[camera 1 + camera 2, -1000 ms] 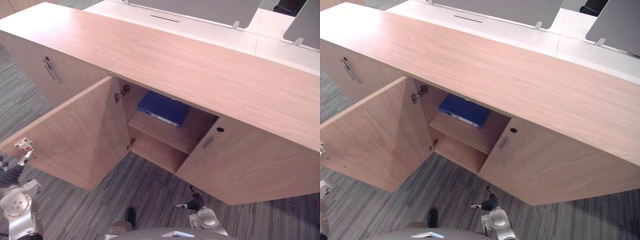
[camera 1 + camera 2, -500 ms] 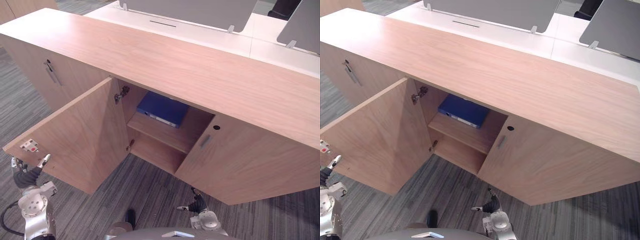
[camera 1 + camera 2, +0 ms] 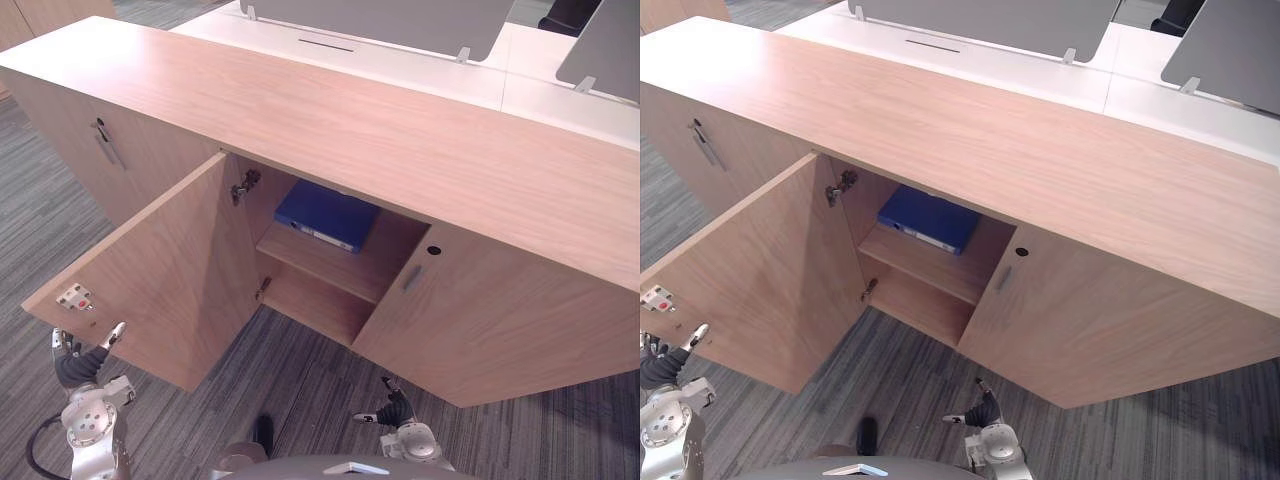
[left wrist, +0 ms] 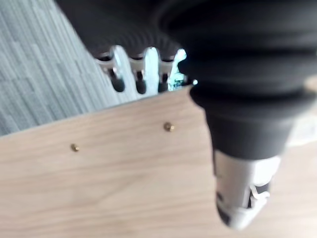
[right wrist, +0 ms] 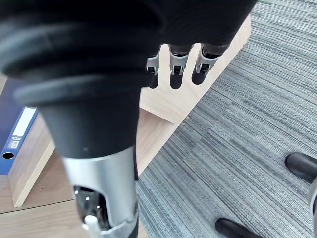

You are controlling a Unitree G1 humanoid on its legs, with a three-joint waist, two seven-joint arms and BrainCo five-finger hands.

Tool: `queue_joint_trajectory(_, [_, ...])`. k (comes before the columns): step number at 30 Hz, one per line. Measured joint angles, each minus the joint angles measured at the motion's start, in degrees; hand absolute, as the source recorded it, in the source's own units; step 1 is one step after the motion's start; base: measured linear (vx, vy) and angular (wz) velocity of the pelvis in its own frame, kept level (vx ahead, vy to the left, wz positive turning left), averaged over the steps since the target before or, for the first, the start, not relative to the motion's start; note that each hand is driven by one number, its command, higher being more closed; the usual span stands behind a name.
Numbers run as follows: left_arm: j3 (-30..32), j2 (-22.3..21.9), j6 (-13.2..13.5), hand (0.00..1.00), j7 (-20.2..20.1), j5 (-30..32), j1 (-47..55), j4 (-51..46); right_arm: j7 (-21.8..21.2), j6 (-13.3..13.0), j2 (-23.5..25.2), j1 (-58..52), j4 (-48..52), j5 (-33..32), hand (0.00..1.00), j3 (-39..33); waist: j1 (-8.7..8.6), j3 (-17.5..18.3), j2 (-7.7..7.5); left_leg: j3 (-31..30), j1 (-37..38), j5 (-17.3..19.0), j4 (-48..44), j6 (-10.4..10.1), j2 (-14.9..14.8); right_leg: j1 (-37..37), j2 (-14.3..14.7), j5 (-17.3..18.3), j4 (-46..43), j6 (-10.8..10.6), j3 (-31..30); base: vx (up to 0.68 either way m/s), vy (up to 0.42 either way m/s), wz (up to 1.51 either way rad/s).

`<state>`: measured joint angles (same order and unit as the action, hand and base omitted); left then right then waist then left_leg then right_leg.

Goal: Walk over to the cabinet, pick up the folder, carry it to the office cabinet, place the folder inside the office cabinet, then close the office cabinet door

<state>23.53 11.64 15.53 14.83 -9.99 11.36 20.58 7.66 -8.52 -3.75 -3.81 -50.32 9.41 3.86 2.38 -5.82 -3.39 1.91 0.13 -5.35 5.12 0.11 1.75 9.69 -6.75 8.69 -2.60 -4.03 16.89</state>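
A blue folder lies flat on the upper shelf inside the open compartment of the long wooden cabinet; its spine also shows in the right wrist view. The compartment's left door stands swung wide open. My left hand is low at the door's outer bottom corner, fingers straight beside the panel's edge, holding nothing. My right hand hangs low in front of the cabinet, fingers relaxed and empty.
To the right of the opening is a closed door with a small handle. Another closed door with a metal handle is at the left. White desks with grey screens stand behind. Grey carpet lies in front.
The open door's free edge has shifted a little to the right, toward the cabinet, and my left hand has moved right with it. The right hand and folder have stayed put.
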Motion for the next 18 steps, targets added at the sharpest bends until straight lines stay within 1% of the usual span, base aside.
queue_joint_trajectory(6, [-2.3,-0.2,0.0,0.0,0.2,-1.2,2.2,-1.1,0.0,0.0,0.1,0.0,0.0,0.0,0.0,0.4,0.81,0.0,0.03,1.4,0.8,-0.1,0.0,0.1,-0.2,-0.1,0.0,-0.2,-0.2,-0.3,-1.9,-0.03,-0.016,-0.11])
queue_joint_trajectory(10, [-3.7,-0.5,0.0,0.0,0.3,-2.1,2.8,-1.9,0.0,0.0,0.1,-0.1,-0.1,0.0,0.0,0.5,0.76,0.1,0.13,1.8,0.8,-0.1,0.0,-0.2,-0.4,-0.5,0.0,-0.4,-0.3,-0.7,-2.5,-0.07,-0.002,-0.07])
queue_joint_trajectory(13, [-4.0,-1.1,0.1,0.0,0.3,-2.4,3.8,-2.1,0.0,0.0,0.1,-0.2,-0.1,0.0,0.0,0.5,0.74,0.4,0.38,2.9,0.7,-0.1,0.0,-0.2,-0.5,-1.3,-0.1,-0.5,-0.3,-0.6,-3.9,-0.06,0.014,-0.19])
queue_joint_trajectory(18, [-5.8,-1.6,0.1,0.0,0.1,-2.4,4.2,-2.1,0.0,0.0,0.6,-0.8,-0.1,0.0,0.0,0.5,0.63,0.6,0.48,3.1,0.5,-0.2,0.0,0.0,-0.3,-1.6,-0.3,-0.8,-0.4,-0.7,-4.5,-0.04,0.02,-0.04])
